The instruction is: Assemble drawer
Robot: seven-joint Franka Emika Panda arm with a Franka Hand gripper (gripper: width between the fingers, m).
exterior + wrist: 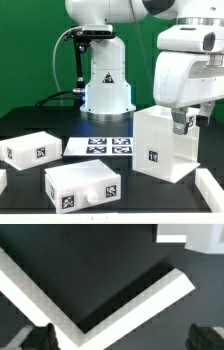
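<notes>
Drawer housing (160,148): set upright at the exterior view's right.
Knobbed box (85,186): laid near the marker board (104,146).
Gripper (123,337): fingers spread apart in front of housing.

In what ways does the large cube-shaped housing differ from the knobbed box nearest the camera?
The housing is tall and cube-like; the front knobbed box is low and long. The housing stands at the exterior view's right, the box at the front middle. The open gripper hangs in front of the housing, away from the box. Both are white with square tags.
</notes>
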